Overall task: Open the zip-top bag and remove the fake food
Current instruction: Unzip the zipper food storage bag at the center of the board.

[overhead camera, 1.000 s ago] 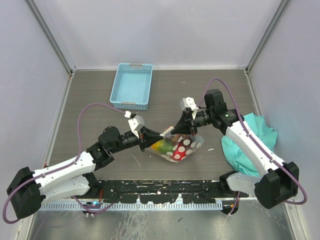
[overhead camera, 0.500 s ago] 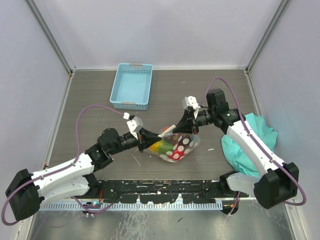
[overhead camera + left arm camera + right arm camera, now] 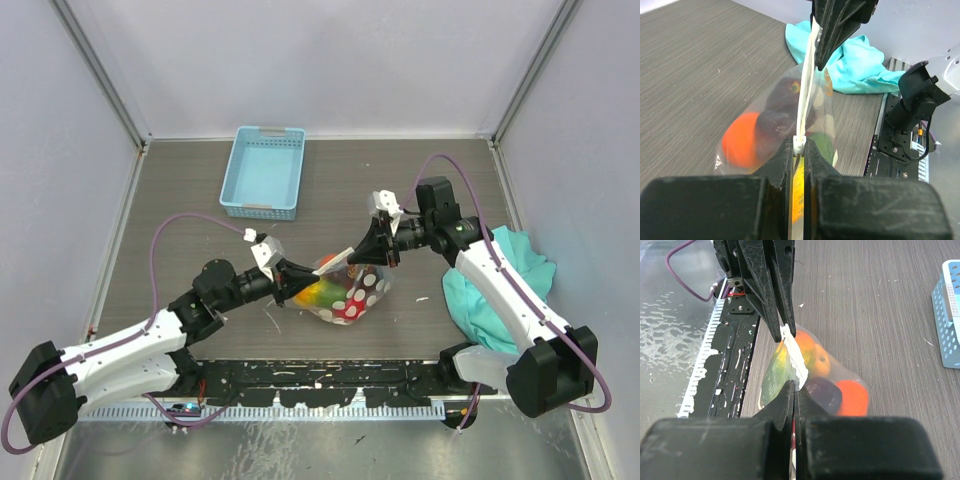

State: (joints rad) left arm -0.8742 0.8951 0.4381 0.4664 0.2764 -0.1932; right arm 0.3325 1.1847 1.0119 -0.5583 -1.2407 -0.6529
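The zip-top bag (image 3: 352, 292), clear with white dots, hangs just above the table's middle with the fake food inside. Its white zip strip (image 3: 334, 262) is stretched between both grippers. My left gripper (image 3: 317, 271) is shut on the strip's near-left end; in the left wrist view the white end (image 3: 799, 144) sits between my fingertips. My right gripper (image 3: 358, 256) is shut on the strip's other end (image 3: 796, 385). Through the plastic I see an orange fruit (image 3: 740, 141), a dark purple one (image 3: 776, 125), a yellow-orange one (image 3: 818, 360) and a green one (image 3: 771, 382).
A light blue basket (image 3: 264, 172) stands at the back left; its corner shows in the right wrist view (image 3: 951, 315). A teal cloth (image 3: 500, 282) lies crumpled at the right beside the right arm, and shows in the left wrist view (image 3: 852, 60). The black base rail (image 3: 330, 380) runs along the near edge.
The right gripper has drawn slightly right and the left arm slightly left, so the white strip spans a longer gap. The bag still hangs between them.
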